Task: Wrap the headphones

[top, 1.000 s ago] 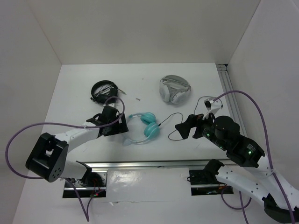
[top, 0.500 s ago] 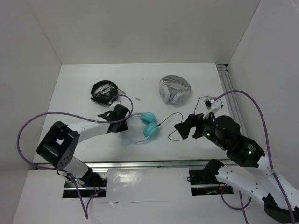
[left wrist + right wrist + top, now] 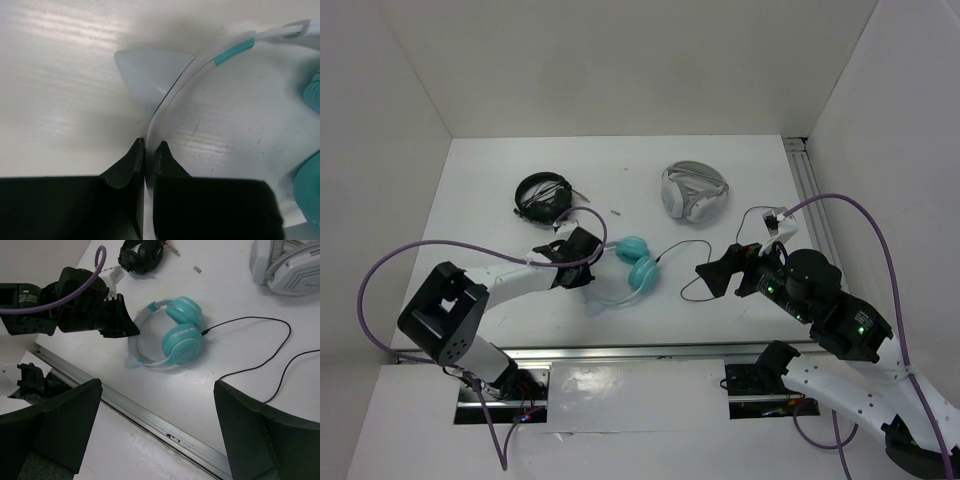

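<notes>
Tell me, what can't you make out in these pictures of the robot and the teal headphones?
- Cable end: right wrist view, it runs off the right edge and behind a right claw finger.
- Ear cups: left wrist view, cut off by the right edge.
- Headband where gripped: top view, covered by the left claw.
- Small speck: top view, too small to identify.

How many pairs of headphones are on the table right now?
3: the teal headphones at the centre, headband pinched by the left gripper; black headphones at the back left; grey-and-white headphones at the back, just right of centre. None looks hidden.
</notes>
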`<state>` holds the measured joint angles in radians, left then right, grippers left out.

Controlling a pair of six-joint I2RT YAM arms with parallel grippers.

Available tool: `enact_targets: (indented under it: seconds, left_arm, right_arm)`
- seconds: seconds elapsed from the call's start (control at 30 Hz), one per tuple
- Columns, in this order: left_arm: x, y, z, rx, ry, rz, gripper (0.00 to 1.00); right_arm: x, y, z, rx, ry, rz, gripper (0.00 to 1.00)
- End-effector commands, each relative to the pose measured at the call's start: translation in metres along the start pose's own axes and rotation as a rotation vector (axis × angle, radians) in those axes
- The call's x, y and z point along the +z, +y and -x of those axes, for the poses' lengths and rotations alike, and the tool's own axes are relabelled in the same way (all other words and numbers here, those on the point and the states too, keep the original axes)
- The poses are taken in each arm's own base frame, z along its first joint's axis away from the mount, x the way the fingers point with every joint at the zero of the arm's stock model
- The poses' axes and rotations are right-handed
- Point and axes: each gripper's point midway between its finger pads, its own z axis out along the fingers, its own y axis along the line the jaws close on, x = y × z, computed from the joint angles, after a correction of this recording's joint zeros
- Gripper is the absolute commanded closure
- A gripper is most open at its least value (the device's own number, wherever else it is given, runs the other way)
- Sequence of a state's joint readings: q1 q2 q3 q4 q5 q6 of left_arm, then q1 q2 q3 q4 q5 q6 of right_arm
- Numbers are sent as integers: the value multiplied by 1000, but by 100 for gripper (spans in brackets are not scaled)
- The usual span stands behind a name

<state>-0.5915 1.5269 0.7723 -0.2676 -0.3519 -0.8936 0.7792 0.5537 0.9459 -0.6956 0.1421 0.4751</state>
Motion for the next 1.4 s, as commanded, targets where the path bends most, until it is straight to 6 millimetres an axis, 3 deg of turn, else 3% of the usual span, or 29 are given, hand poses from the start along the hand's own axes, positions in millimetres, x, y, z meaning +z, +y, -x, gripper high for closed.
enact_targets:
  seconds: [0.0, 0.2, 0.23, 0.33, 0.37, 0.4, 0.47, 0.53, 0.57, 0.63, 0.7, 0.8, 0.93, 1.0, 1.03, 1.1, 1.13, 1.17, 1.27, 1.37]
  left_arm:
    - [-20, 40, -26, 48, 96, 133, 100]
    - [-92, 24, 24, 90, -45, 33, 100]
    - [-102, 30, 25, 128, -39, 39, 100]
    - [-138, 15, 41, 156, -62, -66, 100]
    - [-148, 21, 41, 190, -51, -53, 100]
    - [-164, 15, 52, 184, -75, -90, 100]
    - [-190, 15, 64, 188, -124, -133, 100]
    - [-221, 19, 83, 175, -188, -150, 100]
    - [-242, 22, 94, 176, -219, -162, 100]
    - [-260, 28, 104, 190, -252, -152, 100]
    - [-279, 31, 116, 195, -284, -155, 100]
    - [-293, 33, 122, 211, -295, -160, 100]
    - [-312, 34, 123, 199, -311, -211, 100]
    - [-314, 36, 122, 201, -308, -208, 100]
    - [-321, 36, 123, 194, -317, -234, 100]
    - [-329, 35, 123, 187, -328, -261, 100]
    - [-333, 31, 122, 188, -323, -290, 100]
    - [-336, 33, 122, 185, -330, -295, 100]
    - [-342, 32, 126, 168, -344, -310, 100]
    - [-345, 31, 127, 154, -349, -317, 100]
  right_arm:
    - [-8, 12, 22, 12, -70, 39, 0]
    - [-2, 14, 21, 0, -115, 80, 0]
    - [-4, 19, 25, -11, -141, 112, 0]
    - [-3, 24, 30, -57, -193, 157, 0]
    - [-5, 29, 31, -80, -209, 190, 0]
    - [3, 26, 23, -112, -203, 193, 0]
    - [4, 28, 37, -134, -304, 207, 0]
    - [13, 27, 30, -162, -331, 227, 0]
    - [12, 35, 38, -205, -382, 269, 0]
    - [26, 33, 31, -240, -377, 270, 0]
    - [34, 31, 41, -235, -422, 235, 0]
    - [58, 33, 32, -271, -390, 241, 0]
    - [94, 28, 4, -284, -311, 235, 0]
    - [104, 24, -6, -286, -298, 230, 0]
    - [114, 16, -24, -281, -258, 218, 0]
    - [121, 13, -28, -279, -270, 212, 0]
    - [131, 6, -43, -283, -231, 198, 0]
    - [133, 11, -40, -272, -245, 214, 0]
    - [145, 4, -67, -258, -185, 224, 5]
    - [148, 5, -81, -241, -167, 261, 23]
